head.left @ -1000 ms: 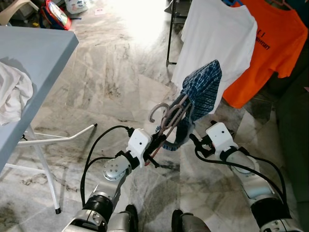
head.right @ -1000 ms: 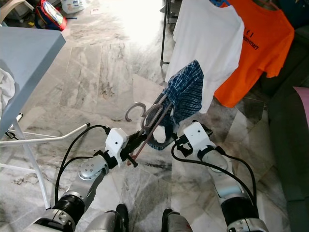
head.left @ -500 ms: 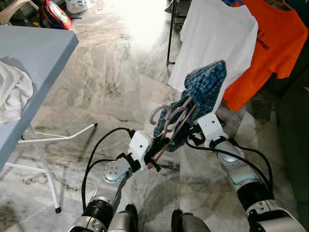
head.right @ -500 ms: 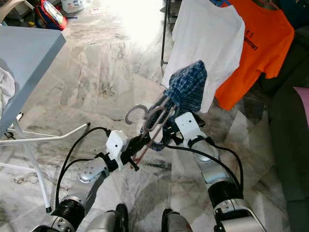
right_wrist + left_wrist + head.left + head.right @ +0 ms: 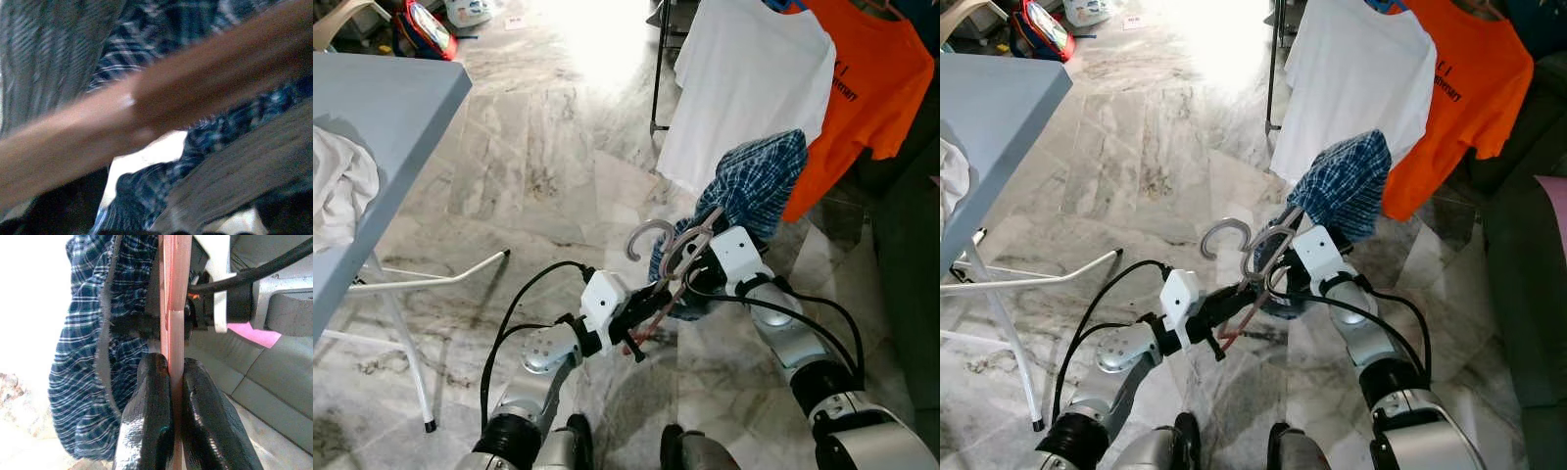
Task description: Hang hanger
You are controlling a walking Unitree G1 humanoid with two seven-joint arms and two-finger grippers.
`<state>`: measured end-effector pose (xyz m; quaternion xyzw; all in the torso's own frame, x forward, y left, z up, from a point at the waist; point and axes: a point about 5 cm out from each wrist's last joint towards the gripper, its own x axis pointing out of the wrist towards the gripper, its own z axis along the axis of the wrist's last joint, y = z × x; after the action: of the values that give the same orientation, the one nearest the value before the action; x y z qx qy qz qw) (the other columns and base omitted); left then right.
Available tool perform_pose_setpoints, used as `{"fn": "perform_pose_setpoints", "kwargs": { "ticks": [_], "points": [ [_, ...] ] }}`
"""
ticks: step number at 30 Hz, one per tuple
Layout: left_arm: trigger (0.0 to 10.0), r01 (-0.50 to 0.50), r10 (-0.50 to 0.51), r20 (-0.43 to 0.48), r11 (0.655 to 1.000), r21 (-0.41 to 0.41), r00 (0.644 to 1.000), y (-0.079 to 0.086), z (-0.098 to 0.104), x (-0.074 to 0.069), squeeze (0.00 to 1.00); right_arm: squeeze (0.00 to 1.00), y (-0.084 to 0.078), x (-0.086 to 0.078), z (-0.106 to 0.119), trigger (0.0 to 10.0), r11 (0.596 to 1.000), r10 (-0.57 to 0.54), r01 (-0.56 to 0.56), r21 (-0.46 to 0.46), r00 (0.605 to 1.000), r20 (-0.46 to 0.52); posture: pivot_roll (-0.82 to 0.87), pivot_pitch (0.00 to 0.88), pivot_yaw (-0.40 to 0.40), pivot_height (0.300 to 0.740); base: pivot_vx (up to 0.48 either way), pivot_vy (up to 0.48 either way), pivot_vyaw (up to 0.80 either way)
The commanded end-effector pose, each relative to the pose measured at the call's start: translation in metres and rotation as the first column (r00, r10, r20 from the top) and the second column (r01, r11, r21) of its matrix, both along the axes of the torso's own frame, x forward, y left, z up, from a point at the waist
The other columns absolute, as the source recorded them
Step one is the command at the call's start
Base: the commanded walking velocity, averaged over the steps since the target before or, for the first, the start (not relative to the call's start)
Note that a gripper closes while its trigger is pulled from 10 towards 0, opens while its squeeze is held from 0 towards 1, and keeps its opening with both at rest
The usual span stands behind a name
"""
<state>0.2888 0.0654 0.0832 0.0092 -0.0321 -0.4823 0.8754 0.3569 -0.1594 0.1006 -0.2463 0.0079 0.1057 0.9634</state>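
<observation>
A hanger (image 5: 683,257) of pinkish plastic with a greyish plastic hook (image 5: 646,235) is held up at a slant over the floor between my two arms. A blue plaid garment (image 5: 756,184) hangs on its upper end, in front of the white T-shirt. My left gripper (image 5: 644,311) is shut on the hanger's lower end. In the left wrist view its two black fingers (image 5: 151,421) pinch the bar (image 5: 172,293). My right gripper (image 5: 693,279) is right at the hanger, under the plaid cloth. In the right wrist view the bar (image 5: 146,112) crosses close and blurred.
A clothes rack with a white T-shirt (image 5: 749,78) and an orange T-shirt (image 5: 871,88) stands ahead on the right. A grey table (image 5: 382,117) with a white cloth (image 5: 337,196) is on the left. A dark sofa (image 5: 911,245) lines the right edge. Marble floor lies between.
My right gripper has moved left, in to the hanger. The hanger's top and the plaid garment have swung to the right. The left gripper keeps its hold.
</observation>
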Motion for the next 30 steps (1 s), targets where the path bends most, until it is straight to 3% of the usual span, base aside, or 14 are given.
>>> {"fn": "perform_pose_setpoints", "kwargs": {
  "ticks": [1, 10, 30],
  "points": [
    [0.0, 0.037, -0.037, 0.004, 0.999, -0.002, 0.999, -0.003, 0.000, -0.005, 0.00, 0.00, -0.007, 0.002, 0.004, 0.0, 0.999, -0.032, 0.032, -0.013, 0.999, 0.035, 0.00, 0.260, -0.017, 0.740, 0.000, 0.000, 0.00],
    [0.0, 0.039, -0.039, -0.001, 0.999, 0.002, 0.999, -0.002, 0.001, -0.005, 0.00, 0.00, -0.025, 0.000, 0.008, 0.0, 0.994, -0.112, 0.112, 0.011, 0.990, 0.081, 0.00, 0.257, -0.014, 0.740, 0.000, 0.000, 0.00],
    [0.0, 0.026, -0.026, -0.010, 0.999, 0.025, 1.000, -0.002, -0.002, -0.003, 0.00, 0.00, -0.043, 0.000, 0.025, 0.0, 0.982, -0.187, 0.181, 0.051, 0.961, 0.201, -0.01, 0.247, -0.012, 0.740, 0.000, 0.000, 0.00]
  ]
}}
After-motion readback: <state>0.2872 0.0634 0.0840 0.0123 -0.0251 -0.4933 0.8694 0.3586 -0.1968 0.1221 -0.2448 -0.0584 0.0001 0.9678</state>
